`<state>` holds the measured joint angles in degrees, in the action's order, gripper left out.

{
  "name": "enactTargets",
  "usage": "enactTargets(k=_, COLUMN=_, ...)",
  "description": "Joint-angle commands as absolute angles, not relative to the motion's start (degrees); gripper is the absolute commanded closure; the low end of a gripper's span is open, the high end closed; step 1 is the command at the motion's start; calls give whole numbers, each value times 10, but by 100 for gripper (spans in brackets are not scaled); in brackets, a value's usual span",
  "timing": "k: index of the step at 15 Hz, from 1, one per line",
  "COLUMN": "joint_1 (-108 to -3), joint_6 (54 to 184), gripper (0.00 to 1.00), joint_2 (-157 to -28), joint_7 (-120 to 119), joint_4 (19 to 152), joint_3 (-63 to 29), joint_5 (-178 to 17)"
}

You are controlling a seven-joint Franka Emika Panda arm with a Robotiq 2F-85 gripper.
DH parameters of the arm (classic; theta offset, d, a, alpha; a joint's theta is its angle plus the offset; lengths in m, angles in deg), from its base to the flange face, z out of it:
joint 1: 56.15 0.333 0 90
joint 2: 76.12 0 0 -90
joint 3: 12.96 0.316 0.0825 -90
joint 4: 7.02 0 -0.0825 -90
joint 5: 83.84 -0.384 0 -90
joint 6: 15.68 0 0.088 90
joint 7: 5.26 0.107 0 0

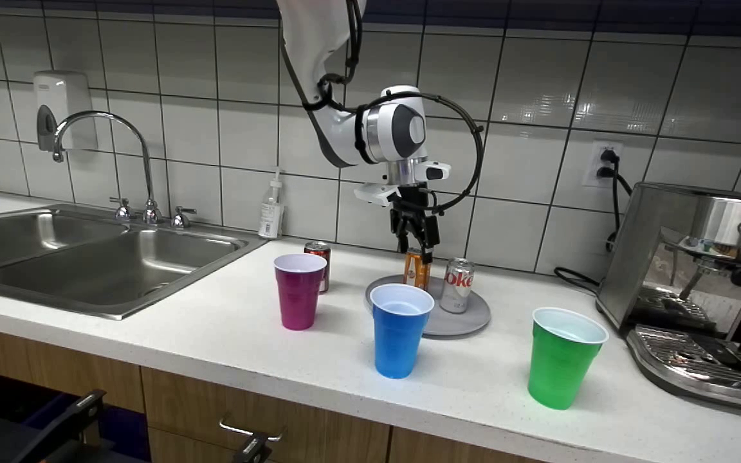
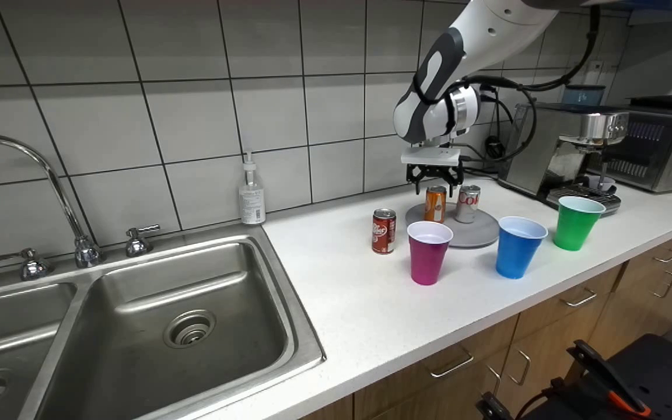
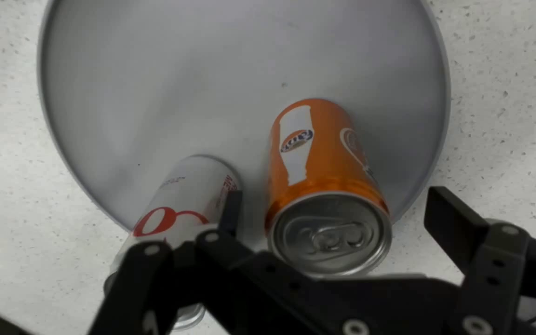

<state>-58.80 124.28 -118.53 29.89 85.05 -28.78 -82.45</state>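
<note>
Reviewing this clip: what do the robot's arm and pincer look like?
A smooth white jointed arm with dark grey rounded panels and a silver metal ring, black cables strapped along it with black bands. The angular black two-fingered pincer shows round silver screw heads in the wrist view.

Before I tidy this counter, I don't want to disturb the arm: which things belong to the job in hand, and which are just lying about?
Likely in the job:
End effector, open, nearest the orange can
Silver can
Gray plate beneath both cans

Apparently just lying about:
Red can
Purple cup
Blue cup
Green cup
Pump bottle
Coffee machine
</note>
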Motion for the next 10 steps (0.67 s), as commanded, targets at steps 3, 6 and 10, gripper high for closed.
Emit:
enactTargets(k=3, joint_1=-599, joint_6=1207, gripper=35, joint_2=-1213, joint_7=307, joint_4=796, joint_3=-288, joint_5=-835)
enactTargets(k=6, joint_1=-600, joint_6=1206, gripper=60, joint_2=-1217, joint_7=307, joint_4=788, joint_3=-289, joint_5=-834)
enactTargets(k=10, joint_1=-600, joint_6=1210, gripper=62, joint_2=-1214, joint_7=307, joint_4=788, joint_3=-288, joint_5=-834)
